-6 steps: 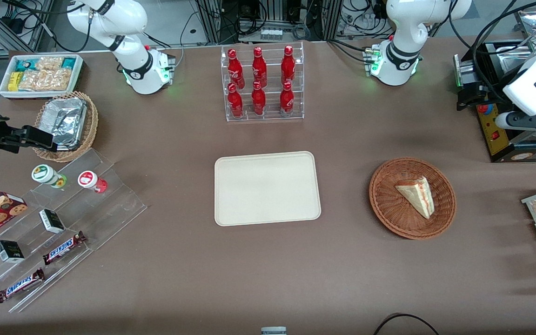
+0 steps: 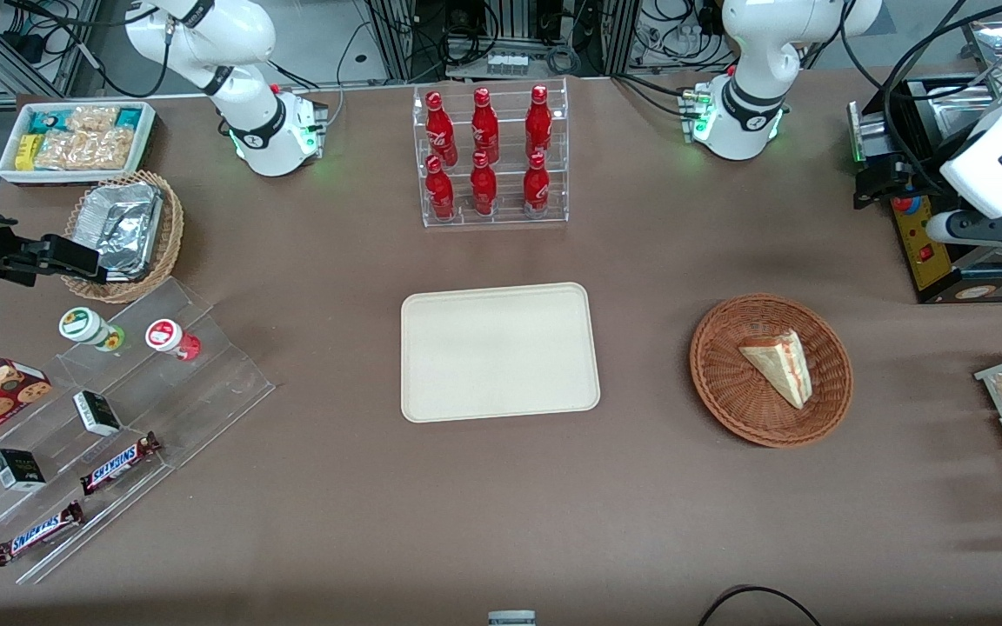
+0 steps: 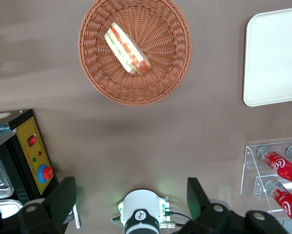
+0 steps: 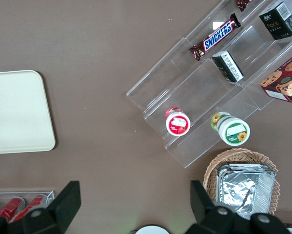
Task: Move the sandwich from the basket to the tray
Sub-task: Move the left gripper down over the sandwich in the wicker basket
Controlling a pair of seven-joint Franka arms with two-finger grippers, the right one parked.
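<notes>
Soft white bread makes the sandwich (image 2: 778,367) light and easy to crush, so I judge I should take it gently across its two flat bread faces, near the thick end, not on the filling edge. It lies in the basket (image 2: 727,391), at about 3 o'clock from the tray (image 2: 499,351). My gripper (image 3: 132,204) hangs high above the table, well apart from the basket, fingers spread wide and holding nothing.

Matt brown cloth table (image 2: 501,522); woven wicker basket (image 2: 727,400), rough; smooth matt tray (image 2: 501,304); soft pale sandwich (image 2: 778,365); dark matt gripper (image 3: 131,204) at the basket's 1 o'clock, fingers spread
</notes>
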